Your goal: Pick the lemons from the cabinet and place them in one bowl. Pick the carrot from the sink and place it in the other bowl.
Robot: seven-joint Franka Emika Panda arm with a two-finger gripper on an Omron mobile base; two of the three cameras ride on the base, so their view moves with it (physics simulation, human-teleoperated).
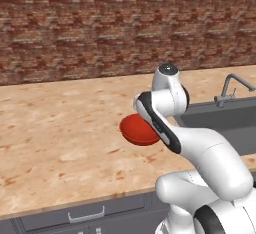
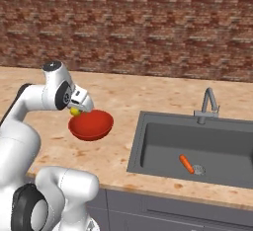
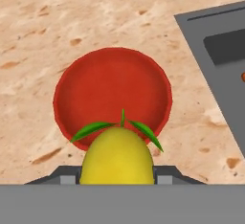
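While gripping lemon: hand (above bowl).

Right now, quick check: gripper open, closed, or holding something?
Gripper: closed on a lemon, held above the near rim of the red bowl.

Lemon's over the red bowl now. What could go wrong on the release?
1. In the hand view the lemon sits over the near rim of the red bowl, not its middle; dropped here it may clip the rim and roll onto the counter.
2. The bowl is shallow and glossy, so a drop from this height might bounce out.
3. The sink lies close beside the bowl; a stray lemon could roll in next to the carrot.
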